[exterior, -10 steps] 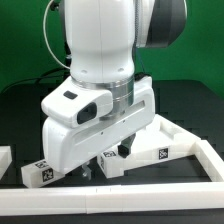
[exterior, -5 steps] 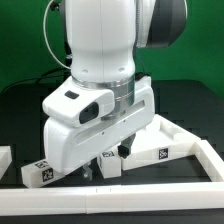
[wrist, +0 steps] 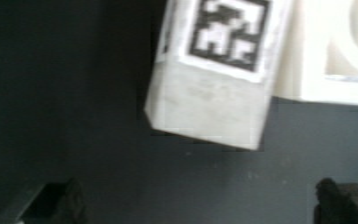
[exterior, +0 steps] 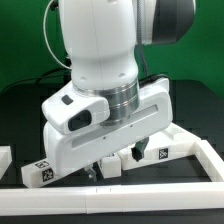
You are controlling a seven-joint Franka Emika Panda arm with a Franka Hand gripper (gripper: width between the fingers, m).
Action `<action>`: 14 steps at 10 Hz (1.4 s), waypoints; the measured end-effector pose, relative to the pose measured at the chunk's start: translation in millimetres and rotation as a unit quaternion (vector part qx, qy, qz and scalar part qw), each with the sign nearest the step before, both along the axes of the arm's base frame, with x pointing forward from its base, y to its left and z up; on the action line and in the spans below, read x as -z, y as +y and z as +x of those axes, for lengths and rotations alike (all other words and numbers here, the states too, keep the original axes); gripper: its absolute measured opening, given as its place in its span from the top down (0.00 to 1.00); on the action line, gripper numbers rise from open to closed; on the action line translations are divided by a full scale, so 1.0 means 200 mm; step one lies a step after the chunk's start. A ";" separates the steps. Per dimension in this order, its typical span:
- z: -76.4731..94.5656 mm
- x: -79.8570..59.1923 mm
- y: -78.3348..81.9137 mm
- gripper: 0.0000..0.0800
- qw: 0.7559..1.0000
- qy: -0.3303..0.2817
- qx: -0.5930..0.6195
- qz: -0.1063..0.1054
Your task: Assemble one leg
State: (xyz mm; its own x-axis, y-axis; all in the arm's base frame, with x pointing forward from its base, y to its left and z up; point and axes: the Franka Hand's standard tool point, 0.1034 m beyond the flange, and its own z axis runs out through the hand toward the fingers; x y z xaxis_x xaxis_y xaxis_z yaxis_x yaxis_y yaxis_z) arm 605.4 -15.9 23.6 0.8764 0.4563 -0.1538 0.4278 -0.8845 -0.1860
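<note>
Gripper [wrist: 194,204] turned toward exterior view's right, jaws apart, leg [wrist: 211,92] near

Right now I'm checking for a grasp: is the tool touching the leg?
Apart. The wrist view shows dark table between the leg and both fingers of the open tool.

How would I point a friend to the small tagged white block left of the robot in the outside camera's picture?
Start at the big white robot arm, then drop to the low white rail along the front. The leg lies by that rail's end on the exterior view's left, tag showing; the other tagged block lies on that view's right.
</note>
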 end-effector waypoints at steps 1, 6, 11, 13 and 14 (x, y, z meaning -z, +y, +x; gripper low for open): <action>0.00 0.00 0.00 0.19 1.000 0.000 0.000 0.000; -0.08 0.08 -0.10 0.19 0.999 -0.005 0.048 -0.016; -0.09 0.09 -0.10 0.33 0.999 -0.009 0.048 -0.016; -0.09 0.09 -0.10 0.50 0.999 -0.008 0.048 -0.016; -0.09 0.09 -0.10 0.63 0.999 -0.008 0.048 -0.016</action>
